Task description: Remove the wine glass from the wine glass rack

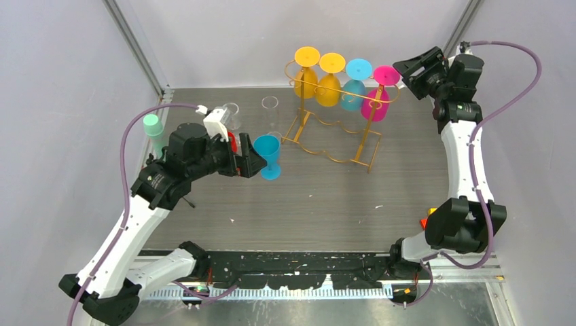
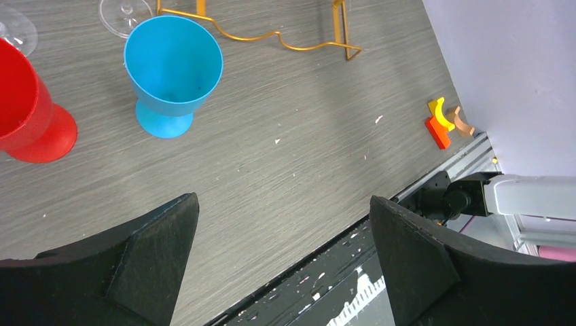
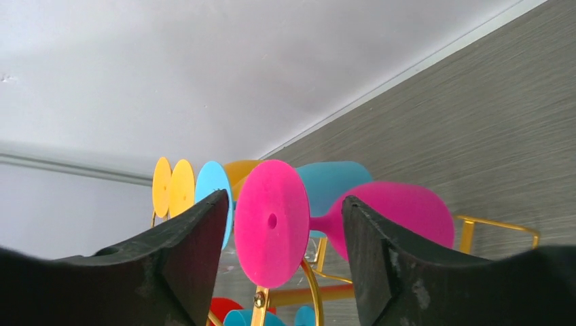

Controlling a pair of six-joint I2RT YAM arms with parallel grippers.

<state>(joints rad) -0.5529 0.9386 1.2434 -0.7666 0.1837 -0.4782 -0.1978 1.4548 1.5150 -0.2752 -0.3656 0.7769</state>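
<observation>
1. Wine glass rack (image 1: 365, 139): stood upright on the counter (image 1: 306, 204), toward the far right of the working area.
2. Hanging load: four glasses hung bowl-down from the top rail, feet uppermost. From left to right in the overhead view these were two yellow wine glasses (image 1: 329, 89), a cyan wine glass (image 1: 353, 95) and the magenta wine glass (image 1: 375, 105). The magenta unit occupied the rightmost position on the rail.
3. Right end effector (image 3: 284, 197): positioned level with the top of the rack, at its right end. The jaws stood apart, one finger on either side of the magenta foot disc in the wrist view. A gap showed on each side of the disc, so nothing was grasped.
4. Left end effector (image 2: 283, 199): spread fully and empty, above bare counter to the left of the rack.
5. Other items: a blue cup (image 2: 173, 68) stood upright just beyond the left fingers, with a red cup (image 2: 27, 115) beside it. Two clear glasses (image 1: 270, 103) and a green cup (image 1: 153, 129) stood farther back on the left. Small coloured blocks (image 2: 445, 122) lay at the right edge of the counter.
</observation>
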